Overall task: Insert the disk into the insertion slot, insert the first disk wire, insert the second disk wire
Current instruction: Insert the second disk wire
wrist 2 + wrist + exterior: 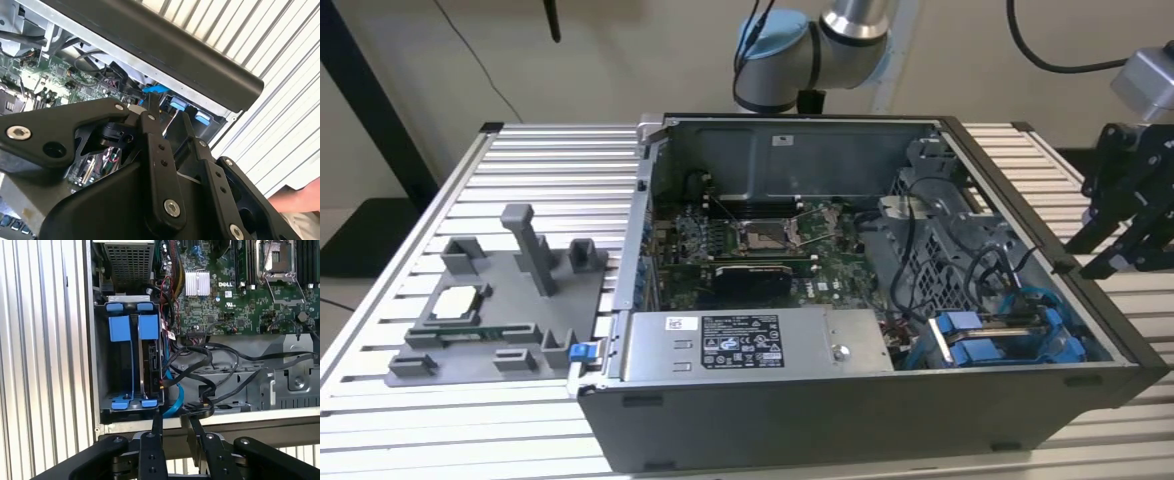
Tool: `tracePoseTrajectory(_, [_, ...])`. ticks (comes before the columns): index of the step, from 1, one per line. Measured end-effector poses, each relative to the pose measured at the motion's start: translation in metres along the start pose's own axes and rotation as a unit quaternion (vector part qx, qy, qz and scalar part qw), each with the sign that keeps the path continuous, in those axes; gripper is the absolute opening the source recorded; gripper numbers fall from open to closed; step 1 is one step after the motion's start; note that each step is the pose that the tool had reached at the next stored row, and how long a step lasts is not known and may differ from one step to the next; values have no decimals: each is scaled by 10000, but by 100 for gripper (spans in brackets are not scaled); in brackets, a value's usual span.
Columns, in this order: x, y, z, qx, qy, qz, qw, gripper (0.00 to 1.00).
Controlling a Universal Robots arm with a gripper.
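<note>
Blue plastic rails and tabs mark the insertion slot (129, 354) in the near corner of the open computer case (854, 420), on the exterior view's right, against the case's side wall. In the first wrist view the disk (150, 365) stands on edge in the slot, in the compartment nearer the motherboard (235, 295); the compartment next to the wall looks dark and open. A blue cable (173, 396) and a tangle of black wires (200, 367) crowd the slot's inner edge, and I cannot tell whether any is plugged into the disk. The gripper (1118, 262) hangs outside the case, beyond its right wall, over the bare slatted table (400, 230). Its fingers (157, 426) are spread with nothing between them, and the wall's rim lies between them and the slot. Part of a person's arm (295, 200) shows at the table's edge.
</note>
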State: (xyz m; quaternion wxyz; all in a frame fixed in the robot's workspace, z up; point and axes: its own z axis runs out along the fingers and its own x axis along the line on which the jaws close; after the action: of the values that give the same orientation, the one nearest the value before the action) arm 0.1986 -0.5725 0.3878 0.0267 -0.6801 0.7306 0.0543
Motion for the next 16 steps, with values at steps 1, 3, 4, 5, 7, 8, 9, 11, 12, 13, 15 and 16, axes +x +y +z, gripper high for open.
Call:
tracePoseTrajectory(1, [0, 0, 3, 0, -1, 0, 10000, 100])
tracePoseTrajectory(3, [0, -1, 12, 0, -7, 0, 10000, 100])
tracePoseTrajectory(4, [1, -1, 18, -1, -11, -1, 10000, 100])
tracePoseTrajectory(5, [1, -1, 25, -2, -19, -1, 10000, 100])
tracePoseTrajectory(7, [1, -2, 36, -3, -35, -2, 10000, 100])
tracePoseTrajectory(8, [2, -2, 43, -3, -46, -2, 10000, 100])
tracePoseTrajectory(9, [2, -3, 50, -4, -59, -3, 10000, 100])
tracePoseTrajectory(11, [2, -3, 62, -7, -96, -4, 10000, 100])
tracePoseTrajectory(12, [3, -3, 65, -9, -127, -5, 9999, 100])
tracePoseTrajectory(13, [3, -3, 68, -12, -163, -6, 9999, 100])
tracePoseTrajectory(15, [3, -3, 69, -14, -186, -7, 9998, 100])
tracePoseTrajectory(16, [3, -3, 69, -14, -188, -7, 9998, 100])
